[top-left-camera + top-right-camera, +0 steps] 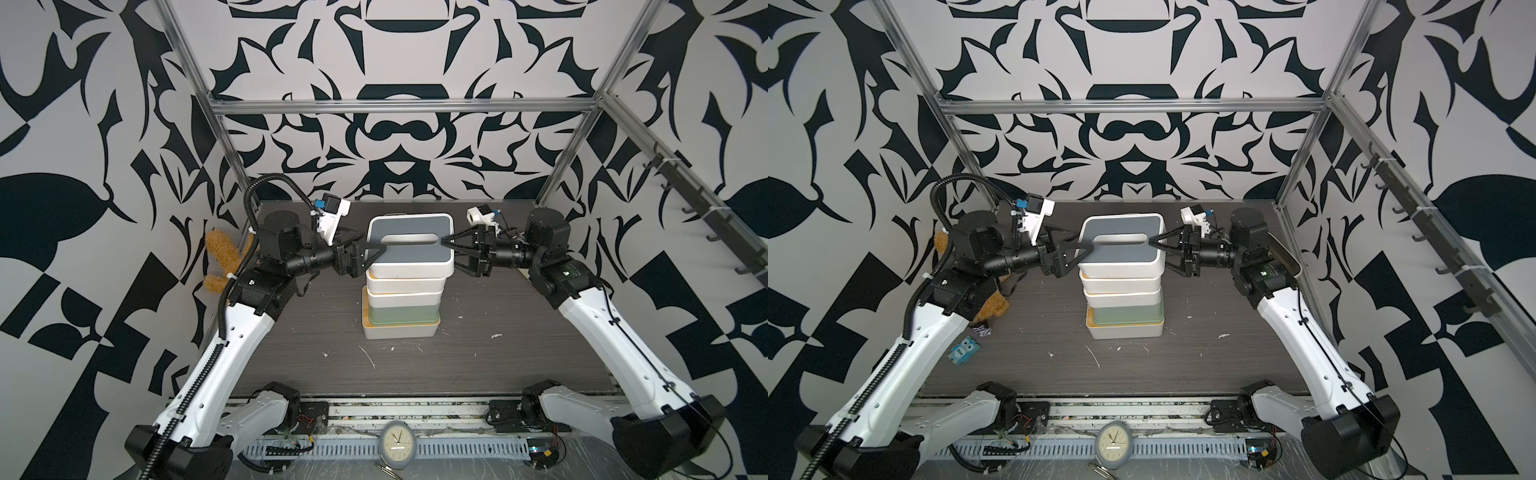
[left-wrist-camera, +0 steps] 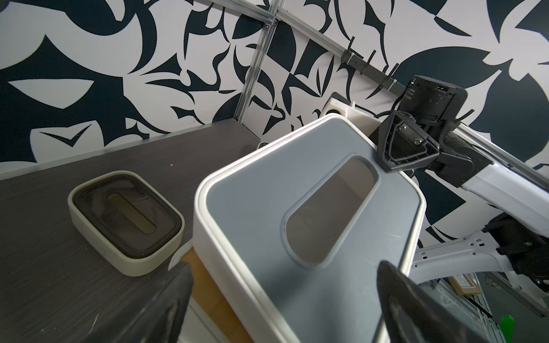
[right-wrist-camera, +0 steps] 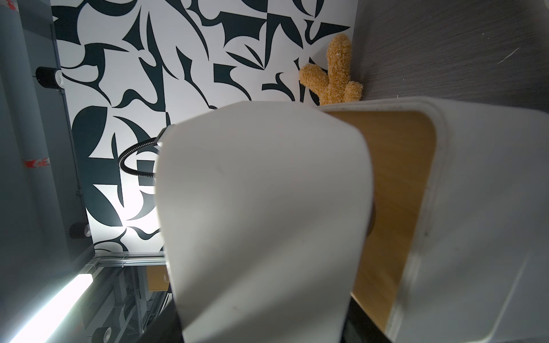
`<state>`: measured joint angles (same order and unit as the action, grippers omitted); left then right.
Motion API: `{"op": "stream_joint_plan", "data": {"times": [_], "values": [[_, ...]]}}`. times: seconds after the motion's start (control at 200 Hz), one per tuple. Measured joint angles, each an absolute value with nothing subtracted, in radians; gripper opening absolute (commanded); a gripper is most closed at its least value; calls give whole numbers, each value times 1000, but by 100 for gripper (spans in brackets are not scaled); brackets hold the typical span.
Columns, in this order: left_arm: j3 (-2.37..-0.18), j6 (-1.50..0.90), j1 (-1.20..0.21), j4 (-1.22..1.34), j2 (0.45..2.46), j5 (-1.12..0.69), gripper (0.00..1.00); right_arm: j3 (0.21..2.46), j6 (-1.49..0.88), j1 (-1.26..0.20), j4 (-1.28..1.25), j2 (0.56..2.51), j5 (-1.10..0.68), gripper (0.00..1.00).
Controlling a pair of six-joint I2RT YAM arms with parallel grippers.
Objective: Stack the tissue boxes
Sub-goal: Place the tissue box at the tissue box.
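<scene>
Several tissue boxes stand stacked at the table's middle: a white one with a bamboo lid (image 1: 401, 330) at the bottom, a mint green one (image 1: 401, 313), then two white ones. The grey-lidded box (image 1: 409, 245) (image 1: 1121, 245) (image 2: 297, 213) is on top. My right gripper (image 1: 451, 253) (image 1: 1160, 253) is shut on its right end, one finger on the lid and one lower on the wall; its white wall (image 3: 261, 208) fills the right wrist view. My left gripper (image 1: 372, 255) (image 1: 1081, 257) (image 2: 282, 267) is open around the left end. A rounded cream box with a dark lid (image 2: 124, 225) lies behind the stack.
A tan plush toy (image 1: 222, 249) (image 3: 335, 77) leans against the left wall behind my left arm. A small blue card pack (image 1: 963, 351) lies at the left front. Another rounded box (image 1: 1287, 259) shows partly under my right arm. A clock (image 1: 397, 442) sits at the front rail.
</scene>
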<state>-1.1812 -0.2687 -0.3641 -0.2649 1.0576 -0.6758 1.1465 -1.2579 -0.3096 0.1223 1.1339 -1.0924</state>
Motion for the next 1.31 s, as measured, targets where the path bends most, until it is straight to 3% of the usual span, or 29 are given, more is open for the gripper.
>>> {"op": "stream_joint_plan", "data": {"times": [0.655,1.0,1.305], "values": [[-1181,-290,-364,-250,1081,-680,99,1102,-1318,-322,10,1147,-1099,47],[-1181,-292,-364,-249,1092,-690,99,1127,-1240,-323,80,1146,-1096,64],[-1181,-298,-364,-246,1095,-696,99,1145,-1150,-323,211,1153,-1071,72]]}}
